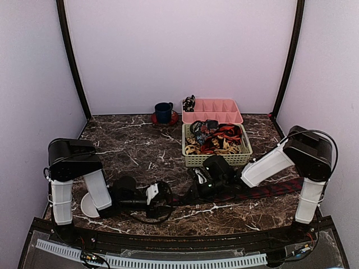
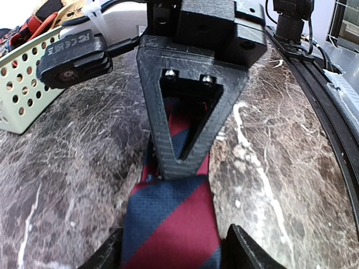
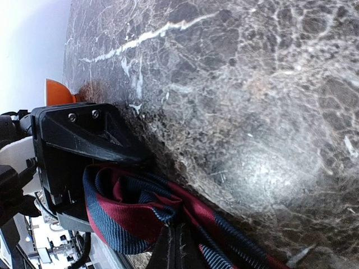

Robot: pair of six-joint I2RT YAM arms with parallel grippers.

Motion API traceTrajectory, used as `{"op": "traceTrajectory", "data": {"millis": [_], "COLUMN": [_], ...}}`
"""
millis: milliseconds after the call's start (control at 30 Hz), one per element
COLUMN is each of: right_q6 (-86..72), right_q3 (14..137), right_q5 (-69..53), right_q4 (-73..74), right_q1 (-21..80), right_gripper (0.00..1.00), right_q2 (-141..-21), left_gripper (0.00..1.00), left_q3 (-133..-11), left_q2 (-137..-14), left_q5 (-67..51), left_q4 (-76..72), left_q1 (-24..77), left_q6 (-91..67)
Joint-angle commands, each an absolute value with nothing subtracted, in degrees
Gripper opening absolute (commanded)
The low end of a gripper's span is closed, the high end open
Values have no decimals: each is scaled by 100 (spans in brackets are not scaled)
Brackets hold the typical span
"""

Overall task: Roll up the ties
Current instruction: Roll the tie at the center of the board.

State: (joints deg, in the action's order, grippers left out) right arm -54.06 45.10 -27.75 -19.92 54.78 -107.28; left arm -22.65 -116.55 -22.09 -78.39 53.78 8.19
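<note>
A navy-and-red striped tie (image 1: 263, 190) lies stretched along the front of a dark marble tabletop (image 1: 129, 145). The right end effector (image 3: 176, 246) is pinched closed on a bunched fold of it. Just beside it, the left end effector (image 2: 175, 252) stands spread, one finger on each side of the tie's rolled-up end. Behind, a pale basket (image 1: 216, 159) holds more ties (image 1: 219, 140).
</note>
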Motion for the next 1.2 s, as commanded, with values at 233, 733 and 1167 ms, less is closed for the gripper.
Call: {"op": "traceTrajectory", "data": {"millis": [233, 733, 1167], "right_q6": [-5190, -5264, -5247], "right_q3": [4386, 4326, 4120], "right_q5": [-2552, -2698, -2809], "right_q4": [-1709, -2001, -2247], "right_q1": [5524, 5524, 5483], "right_gripper": [0, 0, 0], "right_q2": [-11106, -11097, -10565], "left_gripper": [57, 38, 34], "left_q3": [-1921, -2836, -2626], "left_q2": [-11645, -11819, -12043], "left_q5": [-2471, -3013, -2600], "left_q4": [-8827, -7854, -6592], "left_q1": [5177, 5361, 5363], "left_q6": [347, 297, 975]}}
